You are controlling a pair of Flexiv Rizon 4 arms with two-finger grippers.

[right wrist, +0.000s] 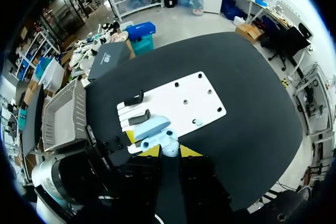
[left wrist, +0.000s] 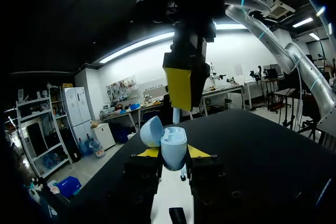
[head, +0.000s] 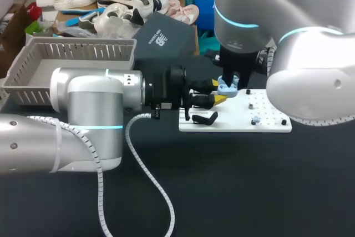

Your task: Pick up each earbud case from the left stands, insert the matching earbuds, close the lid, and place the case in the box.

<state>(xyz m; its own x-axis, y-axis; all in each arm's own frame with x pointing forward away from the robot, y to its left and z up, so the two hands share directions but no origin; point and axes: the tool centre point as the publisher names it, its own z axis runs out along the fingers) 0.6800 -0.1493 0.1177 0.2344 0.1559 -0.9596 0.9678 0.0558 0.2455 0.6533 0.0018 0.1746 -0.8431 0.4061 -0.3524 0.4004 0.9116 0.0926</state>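
Earbud point(left wrist: 176, 115) is mostly hiding in the right gripper point(right wrist: 169, 151)'s tight pinch; left gripper point(left wrist: 173, 153) is clamping the case point(left wrist: 173, 142), standing upright, lid point(left wrist: 151, 131) hanging open sideways

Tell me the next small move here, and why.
Probably lower the right tool a little, straight down, to seat its earbud in the earbud case. The left tool grips the case, lid open, and the earbud hangs just above the opening.
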